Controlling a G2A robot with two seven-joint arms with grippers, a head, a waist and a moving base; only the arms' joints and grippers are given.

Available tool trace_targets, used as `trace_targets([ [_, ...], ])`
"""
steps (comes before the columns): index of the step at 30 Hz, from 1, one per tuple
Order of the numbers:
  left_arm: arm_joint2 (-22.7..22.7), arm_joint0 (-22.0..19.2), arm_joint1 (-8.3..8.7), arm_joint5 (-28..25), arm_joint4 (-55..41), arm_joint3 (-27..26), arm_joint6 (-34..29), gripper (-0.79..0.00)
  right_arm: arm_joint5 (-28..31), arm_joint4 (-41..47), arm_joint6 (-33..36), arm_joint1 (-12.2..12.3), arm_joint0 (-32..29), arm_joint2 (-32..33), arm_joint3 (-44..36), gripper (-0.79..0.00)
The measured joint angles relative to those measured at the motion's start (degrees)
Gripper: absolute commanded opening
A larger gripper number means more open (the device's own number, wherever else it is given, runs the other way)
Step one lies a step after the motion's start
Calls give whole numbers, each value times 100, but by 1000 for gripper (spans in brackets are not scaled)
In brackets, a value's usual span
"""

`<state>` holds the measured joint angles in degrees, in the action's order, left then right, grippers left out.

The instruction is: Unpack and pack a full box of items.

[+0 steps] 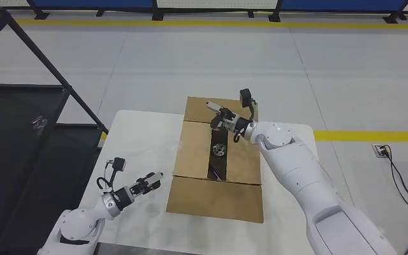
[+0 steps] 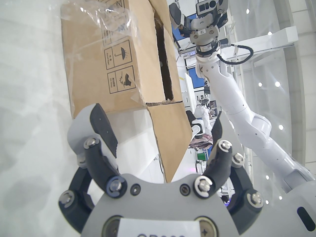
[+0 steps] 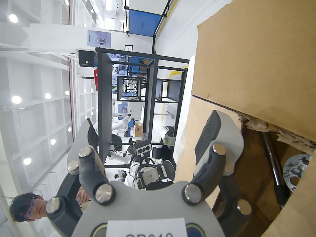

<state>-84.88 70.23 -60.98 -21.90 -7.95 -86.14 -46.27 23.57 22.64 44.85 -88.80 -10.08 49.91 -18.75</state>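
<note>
An open cardboard box (image 1: 245, 162) stands mid-table with its flaps spread. Through the gap I see a round metal part (image 1: 218, 150) and a dark rod (image 1: 217, 171) inside. The right wrist view shows the same metal part (image 3: 296, 171) and rod (image 3: 274, 164) below a torn flap (image 3: 246, 50). My right gripper (image 1: 215, 115) hovers open over the far end of the box opening, holding nothing (image 3: 150, 134). My left gripper (image 1: 155, 181) is well above the table left of the box, open and empty (image 2: 160, 129), facing the box's printed side (image 2: 111, 50).
The white table (image 1: 140, 140) has bare room left of the box. Loose clear film (image 2: 93, 10) hangs at the box's corner. A black metal frame (image 1: 51, 83) stands beyond the table's left edge. Across the box, the left wrist view catches the right gripper (image 2: 200, 8).
</note>
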Motion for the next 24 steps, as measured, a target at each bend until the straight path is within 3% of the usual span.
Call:
trace_targets([
  [12, -253, 217, 26, -232, -386, -204, 261, 0, -29, -366, 1430, 478, -555, 348, -751, 0],
  [24, -299, 328, 38, -423, -434, -445, 414, 0, -1452, -990, 884, 501, -929, 165, -1697, 0],
])
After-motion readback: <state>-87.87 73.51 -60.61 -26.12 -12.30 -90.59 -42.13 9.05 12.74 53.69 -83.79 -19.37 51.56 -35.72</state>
